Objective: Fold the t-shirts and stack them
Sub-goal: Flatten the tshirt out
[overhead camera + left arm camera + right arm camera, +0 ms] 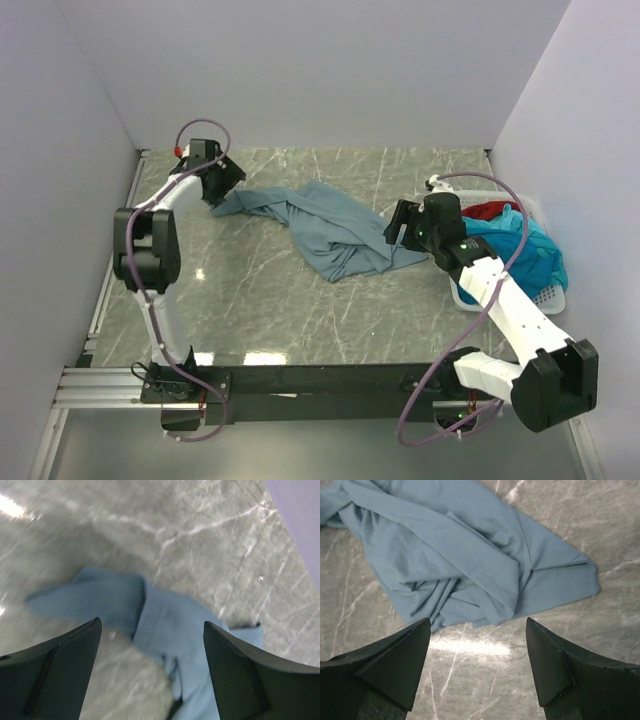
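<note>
The grey-blue t-shirt (325, 228) lies crumpled mid-table; the left arm reaches far forward, elbow raised, left gripper (222, 186) wide and empty above the shirt's left end; the right arm angles inward, right gripper (397, 228) spread wide, empty, at its right edge; a turquoise t-shirt (532, 252) and a red t-shirt (490, 210) fill the white basket (465, 297).

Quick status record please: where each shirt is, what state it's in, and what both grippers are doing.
grey-blue t-shirt: crumpled and unfolded, lying on the table
turquoise t-shirt: bunched in the white basket
red t-shirt: in the basket, mostly hidden
left gripper: open, over the grey-blue shirt's left end, holding nothing
right gripper: open, over its right edge, holding nothing
folded stack: none yet
</note>
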Motion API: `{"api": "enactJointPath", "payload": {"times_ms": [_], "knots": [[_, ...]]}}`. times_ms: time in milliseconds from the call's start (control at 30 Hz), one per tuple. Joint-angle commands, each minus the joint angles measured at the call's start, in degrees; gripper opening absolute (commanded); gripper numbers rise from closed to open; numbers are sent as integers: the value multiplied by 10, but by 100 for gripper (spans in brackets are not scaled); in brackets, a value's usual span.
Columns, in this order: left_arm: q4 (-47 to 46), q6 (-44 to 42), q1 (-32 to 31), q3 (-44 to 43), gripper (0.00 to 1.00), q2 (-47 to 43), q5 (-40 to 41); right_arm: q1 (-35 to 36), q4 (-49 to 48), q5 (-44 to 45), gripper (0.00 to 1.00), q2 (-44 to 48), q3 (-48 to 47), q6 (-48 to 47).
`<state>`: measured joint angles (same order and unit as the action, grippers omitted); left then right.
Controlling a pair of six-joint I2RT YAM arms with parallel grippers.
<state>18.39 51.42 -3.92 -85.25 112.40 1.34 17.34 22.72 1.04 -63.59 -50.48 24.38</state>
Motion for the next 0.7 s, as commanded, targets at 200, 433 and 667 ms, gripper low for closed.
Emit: {"api": "enactJointPath", "payload": {"times_ms": [200,433,667], "knots": [[22,-29,-15,-138,71,121,9,1,-25,10,82,-29,-9,-14],[57,-21,-23,-185,26,169,35,1,-15,32,82,-36,-9,-18],[64,-36,-25,-186,1,156,41,1,-14,37,81,-32,-6,-24]]}}
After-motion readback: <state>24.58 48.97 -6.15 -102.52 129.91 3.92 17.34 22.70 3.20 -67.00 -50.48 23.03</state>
